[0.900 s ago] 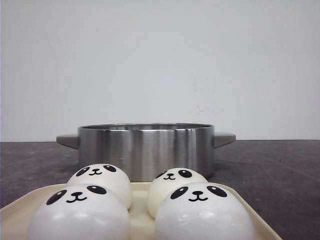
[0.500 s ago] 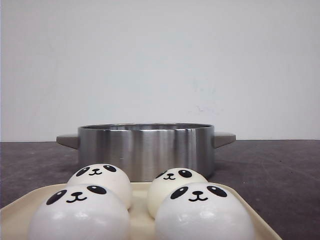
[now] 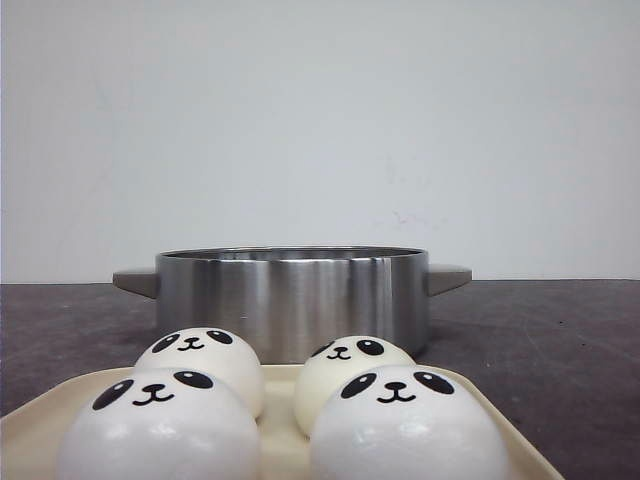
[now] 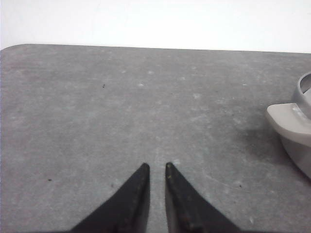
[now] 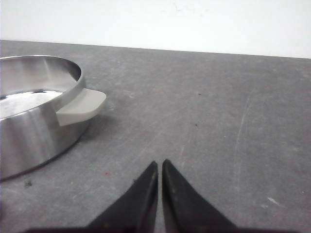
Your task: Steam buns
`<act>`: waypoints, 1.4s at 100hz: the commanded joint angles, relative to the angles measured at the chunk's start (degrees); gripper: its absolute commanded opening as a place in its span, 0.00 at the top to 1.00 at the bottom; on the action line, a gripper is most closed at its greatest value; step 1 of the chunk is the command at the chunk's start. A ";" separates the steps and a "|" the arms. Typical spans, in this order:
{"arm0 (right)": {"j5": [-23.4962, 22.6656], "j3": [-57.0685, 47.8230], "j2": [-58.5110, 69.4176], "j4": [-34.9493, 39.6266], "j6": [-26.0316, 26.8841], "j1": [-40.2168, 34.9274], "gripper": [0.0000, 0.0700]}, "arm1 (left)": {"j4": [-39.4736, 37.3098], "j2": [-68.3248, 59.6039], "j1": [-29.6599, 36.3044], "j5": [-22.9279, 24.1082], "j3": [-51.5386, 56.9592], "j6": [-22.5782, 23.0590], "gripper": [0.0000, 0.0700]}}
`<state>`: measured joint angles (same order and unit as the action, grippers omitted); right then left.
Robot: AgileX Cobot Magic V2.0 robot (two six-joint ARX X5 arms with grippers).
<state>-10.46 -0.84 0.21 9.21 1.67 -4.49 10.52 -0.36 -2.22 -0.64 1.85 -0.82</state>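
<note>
Four white panda-face buns sit on a cream tray (image 3: 28, 432) at the front: front left bun (image 3: 155, 428), front right bun (image 3: 405, 430), back left bun (image 3: 200, 358), back right bun (image 3: 350, 365). A steel pot (image 3: 292, 295) with grey side handles stands just behind the tray. No gripper shows in the front view. My left gripper (image 4: 155, 166) is shut with a thin gap and empty, over bare table, with the pot's handle (image 4: 290, 119) off to one side. My right gripper (image 5: 160, 162) is shut and empty beside the pot (image 5: 34, 121).
The table is dark grey stone (image 3: 560, 340) with a white wall behind it. Something white shows inside the pot in the right wrist view. The table's rounded far corner (image 4: 19, 48) shows in the left wrist view.
</note>
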 commanded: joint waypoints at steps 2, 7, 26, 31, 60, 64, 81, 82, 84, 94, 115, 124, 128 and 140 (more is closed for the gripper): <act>-0.04 0.17 0.00 -0.17 -0.42 -0.09 0.99 | 0.22 -0.02 -0.02 -0.46 -1.05 -0.09 0.96; -0.04 0.17 0.00 -0.17 -0.42 -0.09 0.99 | 0.22 0.00 -0.02 -0.46 -1.05 -0.09 0.96; -0.04 0.17 0.00 -0.17 -0.42 -0.09 0.99 | 0.22 0.00 -0.02 -0.46 -1.05 -0.09 0.96; -0.04 0.17 0.00 -0.17 -0.42 -0.09 0.99 | 0.22 0.00 -0.02 -0.46 -1.05 -0.09 0.96; -0.04 0.17 0.00 -0.17 -0.42 -0.09 0.99 | 0.22 -0.02 -0.02 -0.46 -1.05 -0.09 0.96; -0.04 0.17 0.00 -0.17 -0.42 -0.09 0.99 | 0.22 -0.02 -0.02 -0.46 -1.05 -0.09 0.96; -0.04 0.17 0.00 -0.17 -0.42 -0.09 0.99 | 0.22 -0.02 -0.02 -0.46 -1.05 -0.09 0.96; -0.04 0.17 0.00 -0.17 -0.42 -0.09 0.99 | 0.22 -0.02 -0.02 -0.46 -1.05 -0.09 0.96; -0.04 0.17 0.00 -0.17 -0.42 -0.09 0.99 | 0.22 0.00 -0.02 -0.46 -1.05 -0.09 0.96; -0.09 0.17 0.00 -0.17 -0.33 -0.09 0.99 | 0.20 0.00 -0.02 -0.46 -1.05 -0.09 0.96; -0.35 0.15 0.00 -0.20 1.81 -0.09 0.99 | 0.20 0.00 0.00 -0.98 -1.05 -1.36 0.96; -2.36 0.09 0.00 -0.24 8.07 -0.09 0.99 | 0.31 0.00 -0.02 -6.03 -0.63 -17.81 0.96; -2.95 0.09 0.00 -0.24 10.36 -0.09 0.99 | 0.22 0.00 -0.02 -7.48 -0.42 -23.21 0.96; -3.23 0.09 0.00 -0.20 17.31 -0.09 0.99 | 0.68 0.00 0.00 -9.70 -0.17 -28.48 0.96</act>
<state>-13.47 -0.84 0.21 9.13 11.70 -4.49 10.09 -0.36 -2.17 -9.06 1.87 -20.14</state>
